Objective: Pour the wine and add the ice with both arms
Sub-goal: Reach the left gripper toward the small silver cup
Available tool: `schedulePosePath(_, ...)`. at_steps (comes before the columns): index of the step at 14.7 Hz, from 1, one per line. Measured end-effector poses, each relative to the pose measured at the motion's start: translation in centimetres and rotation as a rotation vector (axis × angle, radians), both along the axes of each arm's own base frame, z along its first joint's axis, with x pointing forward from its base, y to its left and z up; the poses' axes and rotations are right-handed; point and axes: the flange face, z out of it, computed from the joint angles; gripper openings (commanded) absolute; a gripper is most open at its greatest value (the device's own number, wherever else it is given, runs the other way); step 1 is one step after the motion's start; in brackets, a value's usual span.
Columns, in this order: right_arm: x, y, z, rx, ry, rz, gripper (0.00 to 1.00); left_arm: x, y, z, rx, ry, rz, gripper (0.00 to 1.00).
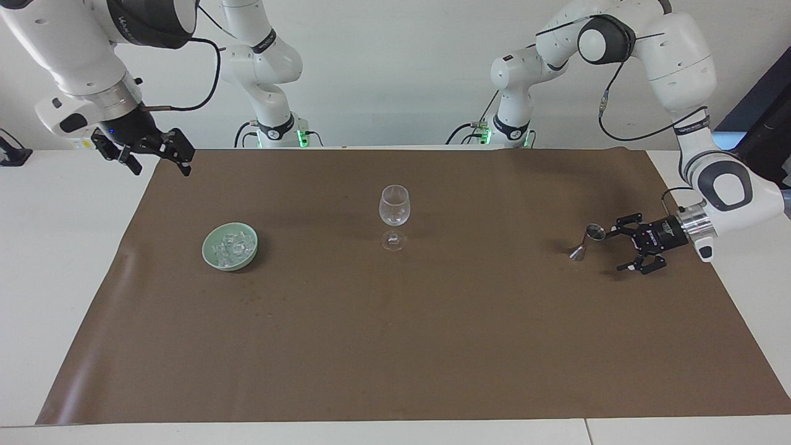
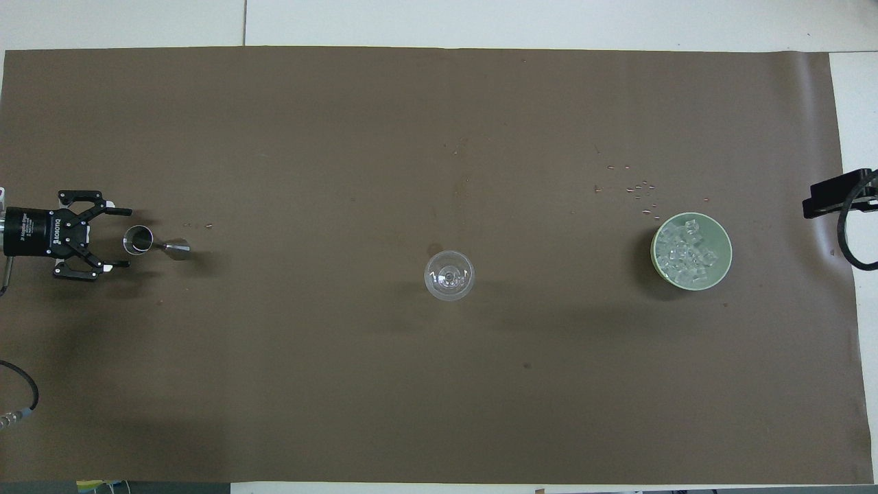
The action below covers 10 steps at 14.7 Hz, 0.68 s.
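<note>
While two grippers gape, one glass [image 1: 394,208], one jigger [image 1: 587,240], one bowl [image 1: 230,246] stand

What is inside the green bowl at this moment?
The green bowl holds a heap of clear ice cubes. The cubes cover the bowl's bottom, so anything beneath them cannot be seen. No gripper is over it.

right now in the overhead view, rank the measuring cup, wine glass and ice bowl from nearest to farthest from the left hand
1. Measuring cup: just in front of the open left hand, at the left arm's end of the table.
2. Wine glass: mid-table.
3. Ice bowl: at the right arm's end, holding the ice.
</note>
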Motion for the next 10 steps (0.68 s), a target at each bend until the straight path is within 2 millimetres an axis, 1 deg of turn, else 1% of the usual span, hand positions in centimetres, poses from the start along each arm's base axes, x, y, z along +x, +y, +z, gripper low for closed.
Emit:
schedulePosePath(3, 0.0, 0.0, 0.0, 0.0, 0.0, 0.0, 1.0, -1.5, -0.9, -0.3, -0.059, -0.035, 0.008, 1.0)
schedulePosePath(6, 0.0, 0.0, 0.0, 0.0, 0.0, 0.0, 1.0, -2.3, -1.8, -0.6, -0.107, -0.058, 0.023, 1.0)
schedulePosePath(10, 0.0, 0.0, 0.0, 0.0, 0.0, 0.0, 1.0, -3.8, -2.9, -1.9, -0.184, -0.086, 0.087, 1.0)
